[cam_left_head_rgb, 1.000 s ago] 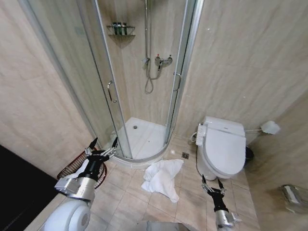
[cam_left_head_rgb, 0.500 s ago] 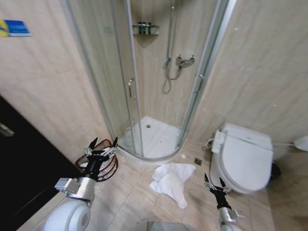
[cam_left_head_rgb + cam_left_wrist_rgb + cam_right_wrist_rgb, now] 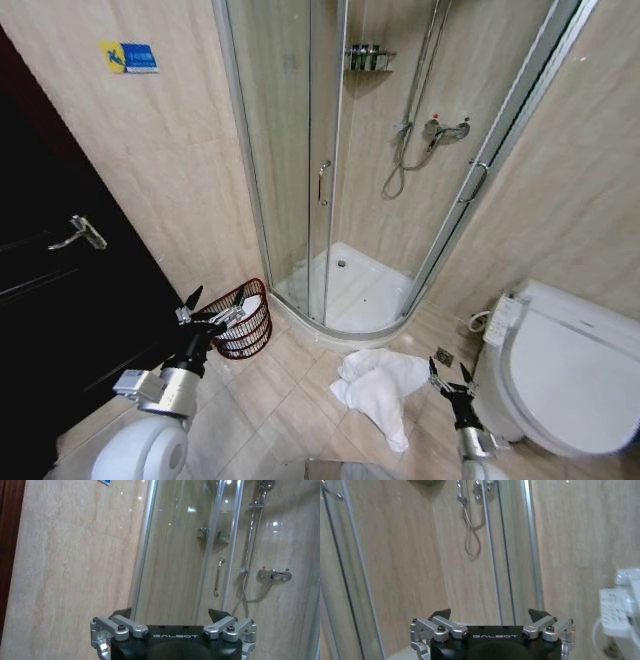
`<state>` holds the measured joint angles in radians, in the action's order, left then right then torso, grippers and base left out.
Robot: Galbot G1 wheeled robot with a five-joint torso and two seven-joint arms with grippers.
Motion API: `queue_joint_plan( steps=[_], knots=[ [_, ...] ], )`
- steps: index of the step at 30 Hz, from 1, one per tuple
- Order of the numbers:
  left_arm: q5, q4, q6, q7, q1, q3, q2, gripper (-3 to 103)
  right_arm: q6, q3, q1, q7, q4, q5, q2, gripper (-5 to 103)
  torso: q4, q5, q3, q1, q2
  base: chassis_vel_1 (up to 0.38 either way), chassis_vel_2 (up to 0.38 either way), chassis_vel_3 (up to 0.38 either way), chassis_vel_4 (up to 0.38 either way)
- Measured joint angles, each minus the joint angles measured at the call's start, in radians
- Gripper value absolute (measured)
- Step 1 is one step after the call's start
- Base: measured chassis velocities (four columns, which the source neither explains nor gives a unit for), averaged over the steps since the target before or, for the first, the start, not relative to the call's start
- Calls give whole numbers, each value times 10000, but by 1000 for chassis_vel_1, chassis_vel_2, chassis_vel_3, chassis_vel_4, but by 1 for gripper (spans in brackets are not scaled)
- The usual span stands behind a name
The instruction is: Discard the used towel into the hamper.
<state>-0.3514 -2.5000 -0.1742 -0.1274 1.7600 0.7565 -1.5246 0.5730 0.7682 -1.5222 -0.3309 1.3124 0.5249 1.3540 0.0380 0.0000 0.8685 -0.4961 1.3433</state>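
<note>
1. The left gripper (image 3: 213, 304) is raised in front of the body on a bent arm, its fingers (image 3: 193, 297) spread wide apart and holding nothing.
2. The right gripper (image 3: 451, 373) sits lower, pointing forward, its fingers (image 3: 434, 368) likewise apart and empty.

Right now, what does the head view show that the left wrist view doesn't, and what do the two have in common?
Head view alone: the white towel crumpled on the floor tiles, the hamper beside the dark door, the toilet, and the right gripper, open and empty near the towel. Left wrist view alone: a close look at the left gripper, fingers spread with nothing between them. Both: the glass shower enclosure, its hose and mixer tap, and the blue wall sign.
</note>
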Motion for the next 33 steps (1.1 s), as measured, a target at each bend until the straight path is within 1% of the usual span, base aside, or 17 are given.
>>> queue_joint_plan(
  steps=[1, 2, 4, 9, 14, 16, 18, 21, 24, 26, 27, 28, 29, 30, 31, 32, 33],
  knots=[
    [0, 0, 0, 0, 0, 0, 0, 100, 0, 0, 0, 0, 0, 0, 0, 100, 0, 0, 0, 0, 0, 0, 0, 0, 0],
    [0, 0, 0, 0, 0, 0, 0, 100, -81, 5, 8, 196, -68, -222, -12, 100, 0, 0, -29, 28, -58, 0, 0, 0, 0],
    [0, 0, 0, -1, 0, 0, 0, 100, -162, 105, 128, 252, -340, -713, -66, 100, 2, 1, -93, 82, -175, 0, 0, 0, 0],
    [0, 1, 0, 0, 0, 0, 0, 100, -354, 186, 380, 225, -876, -1043, -68, 100, 3, -2, -228, 198, -429, 0, 0, 0, 0],
    [0, 1, 0, 0, 0, 0, 0, 100, 182, 334, 885, 210, -2318, -1543, 214, 100, 3, 0, -396, 335, -734, 0, 0, 0, 0],
    [0, 0, 0, 0, 0, 0, 1, 100, 536, 408, 1191, 572, -3105, -1962, 450, 100, 3, 0, -480, 404, -887, 0, 0, 0, 0],
    [0, 0, 0, -1, 0, 0, 0, 100, 672, 422, 1356, 788, -3483, -2176, 594, 100, 3, 3, -532, 449, -985, 0, 0, 0, 0],
    [0, 0, 0, 0, 0, 0, 0, 100, 680, 426, 1432, 982, -3688, -2347, 726, 100, 4, 1, -615, 519, -1136, 0, 0, 0, 0],
    [0, 0, 0, -1, 0, 0, 0, 100, 582, 519, 1284, 1009, -3284, -2517, 764, 100, 3, 5, -702, 590, -1297, 0, 0, 0, 0],
    [0, 1, 0, 0, -1, 0, 0, 100, -390, 498, 655, 1175, -1795, -2351, 580, 100, 3, 0, -789, 663, -1455, 0, 0, 0, 0],
    [0, 0, 0, 0, 0, 0, 0, 100, -1081, 387, 241, 1292, -897, -1942, 335, 100, 4, -17, -833, 698, -1531, 0, 0, 0, 0],
    [0, 0, 0, 0, 0, 0, 0, 100, -1081, 387, 241, 1292, -897, -1942, 335, 100, 4, -17, -833, 698, -1531, 0, 0, 0, 0],
    [0, 0, 0, 0, 0, 0, 0, 100, -1493, 344, 3, 1340, -362, -1717, 185, 100, 3, -19, -869, 728, -1595, 0, 0, 0, 0],
    [0, 0, 0, 0, 0, 0, 0, 100, -1894, 325, -153, 1331, 63, -1603, 33, 100, 1, 8, -920, 769, -1688, 0, 0, 0, 0],
    [0, 0, 0, 0, 0, 0, 0, 100, -1894, 325, -153, 1331, 63, -1603, 33, 100, 1, 8, -920, 769, -1688, 0, 0, 0, 0],
    [0, 0, 0, -1, -1, -1, 0, 100, -2321, 341, -202, 1276, 410, -1526, -137, 100, 0, 9, -961, 804, -1765, 0, 0, 0, 0],
    [0, 0, 0, -1, 0, 0, 0, 100, -2579, 289, -195, 1246, 687, -1368, -367, 100, 3, -3, -1003, 837, -1840, 0, 0, 0, 0]
  ],
)
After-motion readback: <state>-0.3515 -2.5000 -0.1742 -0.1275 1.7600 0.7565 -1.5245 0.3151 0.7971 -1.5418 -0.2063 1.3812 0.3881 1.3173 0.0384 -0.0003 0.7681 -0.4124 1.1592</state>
